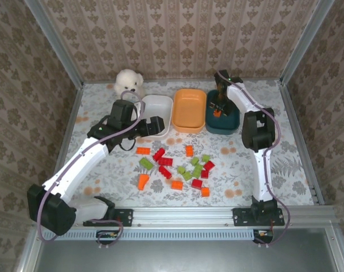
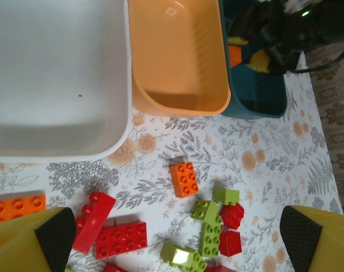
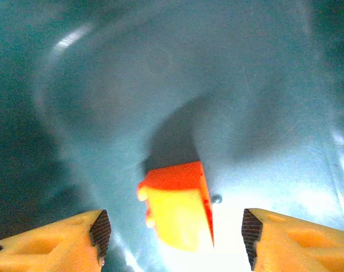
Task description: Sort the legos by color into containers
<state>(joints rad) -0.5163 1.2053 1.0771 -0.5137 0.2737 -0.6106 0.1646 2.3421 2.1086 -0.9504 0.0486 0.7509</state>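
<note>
A white plush toy (image 1: 129,82) sits at the back left of the bench (image 1: 95,99), just beside the far corner of the white dish (image 1: 161,105). My left claw (image 1: 156,126) hangs over the near end of that dish, its 2 pads spread wide, pinching nothing. In front of the dishes the loose legos (image 1: 187,173) lie on the bench between my 2 arms, red, orange and light green mixed. From my left wrist I see a long orange brick (image 2: 16,208) furthest left, then 2 red bricks (image 2: 122,238) touching each other, a square orange brick (image 2: 183,179) alone near the orange dish (image 2: 177,62), and to its right a knot of light green bricks (image 2: 208,224) with 2 small red ones (image 2: 229,242) against them. The orange dish stands in the middle of the row, tight beside the white one on its left and the teal dish (image 1: 233,126) on its right. My right claw (image 1: 219,106) points down into the teal dish. Its pads stand apart, and 1 orange lego (image 3: 174,181) sits between them, touching neither, with the teal floor behind it; it is blurred and overlit, so I cannot tell whether it rests on the floor or hangs just above it
</note>
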